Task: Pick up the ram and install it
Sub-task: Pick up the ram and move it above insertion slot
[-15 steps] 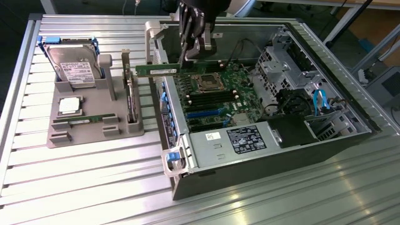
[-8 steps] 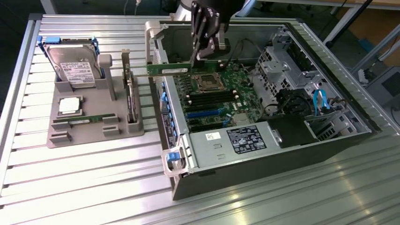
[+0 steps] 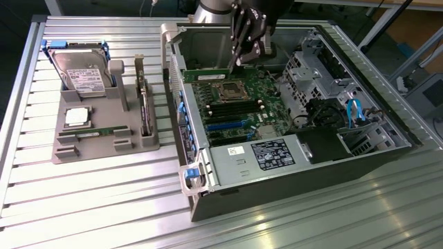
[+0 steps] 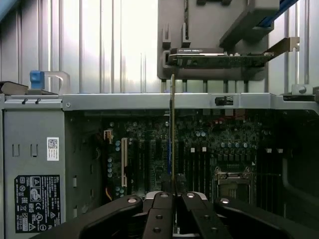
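Green and thin, the ram (image 3: 205, 71) is clamped in my hand (image 3: 239, 63), the fingers closed tight on one end of it. In the exterior view it sits at the upper middle of the frame. It stretches level from my fingertips toward the exterior view's left and reaches close to the side wall of the open computer case (image 3: 360, 155). I hold it over the upper part of the motherboard (image 3: 242, 122), apart from the black memory slots (image 3: 225, 110), which lie lower in the frame, below the processor socket (image 3: 231, 92).

In the wrist view the ram (image 4: 172, 129) is edge-on, a thin line running out from my hand (image 4: 173, 196) across the board to the case wall.

On the slatted metal surface (image 3: 104, 207), at the exterior view's left, stands a grey holder (image 3: 104, 150). It carries a second stick (image 3: 90, 132) standing on its long edge, a silver processor chip (image 3: 76, 117), a hard drive (image 3: 83, 72) and an upright card (image 3: 144, 106).
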Motion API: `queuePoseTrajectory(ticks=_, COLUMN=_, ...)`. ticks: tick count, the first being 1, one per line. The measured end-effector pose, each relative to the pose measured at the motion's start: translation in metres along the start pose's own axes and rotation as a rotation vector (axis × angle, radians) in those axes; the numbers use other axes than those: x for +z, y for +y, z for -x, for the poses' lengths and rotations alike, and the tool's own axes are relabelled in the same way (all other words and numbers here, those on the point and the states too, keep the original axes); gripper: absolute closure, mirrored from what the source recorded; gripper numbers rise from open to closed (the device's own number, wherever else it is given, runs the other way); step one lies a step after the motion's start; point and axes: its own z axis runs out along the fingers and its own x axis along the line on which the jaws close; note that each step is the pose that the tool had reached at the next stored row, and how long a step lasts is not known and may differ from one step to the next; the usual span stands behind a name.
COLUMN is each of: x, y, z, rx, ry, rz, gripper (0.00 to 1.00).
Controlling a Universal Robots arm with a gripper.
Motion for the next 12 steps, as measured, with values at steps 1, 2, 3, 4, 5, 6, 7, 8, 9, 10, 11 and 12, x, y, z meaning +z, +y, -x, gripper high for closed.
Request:
queuePoseTrajectory(ticks=1, x=-0.0002, y=-0.0035, z=0.000, rx=0.000, ry=0.0000, rz=0.0000, gripper=0.88)
queuePoseTrajectory(ticks=2, x=-0.0004, y=-0.0071, z=0.000, rx=0.000, ry=0.0000, rz=0.0000, gripper=0.88)
queuePoseTrajectory(ticks=3, x=-0.0006, y=-0.0105, z=0.000, rx=-0.001, ry=0.0000, rz=0.0000, gripper=0.88)
queuePoseTrajectory(ticks=4, x=-0.0008, y=-0.0136, z=0.000, rx=-0.001, ry=-0.0001, rz=0.0000, gripper=0.88)
queuePoseTrajectory(ticks=5, x=-0.0010, y=-0.0167, z=0.000, rx=-0.002, ry=-0.0001, rz=0.0000, gripper=0.88)
queuePoseTrajectory(ticks=6, x=-0.0011, y=-0.0200, z=0.000, rx=-0.003, ry=-0.0003, rz=0.0000, gripper=0.88)
queuePoseTrajectory(ticks=7, x=-0.0014, y=-0.0250, z=0.000, rx=-0.004, ry=-0.0003, rz=0.0000, gripper=0.88)
queuePoseTrajectory(ticks=8, x=-0.0017, y=-0.0286, z=0.000, rx=-0.005, ry=-0.0002, rz=0.0000, gripper=0.88)
queuePoseTrajectory(ticks=9, x=-0.0020, y=-0.0345, z=0.000, rx=-0.006, ry=-0.0001, rz=0.0000, gripper=0.88)
queuePoseTrajectory(ticks=10, x=-0.0025, y=-0.0414, z=0.000, rx=-0.007, ry=0.0000, rz=0.0000, gripper=0.88)
queuePoseTrajectory(ticks=11, x=-0.0027, y=-0.0467, z=0.000, rx=-0.008, ry=0.0000, rz=0.0000, gripper=0.88)
queuePoseTrajectory(ticks=12, x=-0.0029, y=-0.0501, z=0.000, rx=-0.009, ry=0.0000, rz=0.0000, gripper=0.88)
